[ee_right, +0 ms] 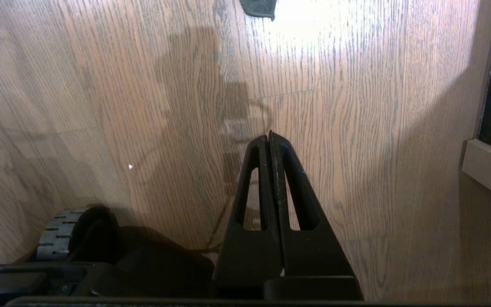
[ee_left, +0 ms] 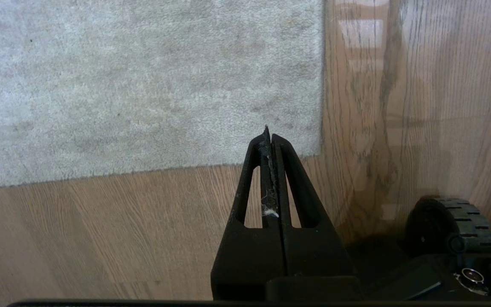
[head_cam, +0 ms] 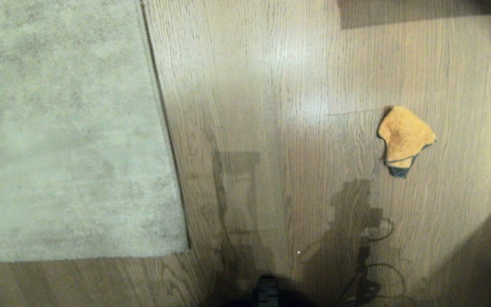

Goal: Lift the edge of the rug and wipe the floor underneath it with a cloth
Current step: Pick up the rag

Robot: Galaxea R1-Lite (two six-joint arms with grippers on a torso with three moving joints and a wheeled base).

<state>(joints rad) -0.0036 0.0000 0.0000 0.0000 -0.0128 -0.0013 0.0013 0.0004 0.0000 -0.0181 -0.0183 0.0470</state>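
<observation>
Two grippers, both empty, so you're at the start line. Left to right: the rug [head_cam: 66,128] lies flat on your left, nothing lifted. The rug edge [head_cam: 166,128] runs away from you along bare floor [head_cam: 271,85], with its near corner just ahead of the left gripper [ee_left: 270,135]. That gripper hangs clear above the floor, fingers pressed together, nothing between them apart from a bit of lint. Its position makes sense: that corner is the likely lift point, so you probably peel there with the left.

Right gripper [ee_right: 270,137] is likewise clamped on nothing, hanging over bare planks. The cloth [head_cam: 404,138] lies crumpled on the floor ahead of it, well apart from the rug. Only its dark hem shows in the right wrist view. Its placement suggests a right-hand pickup, then a carry across to the left.

The robot's base wheel [ee_left: 463,221] sits between the two grippers.
</observation>
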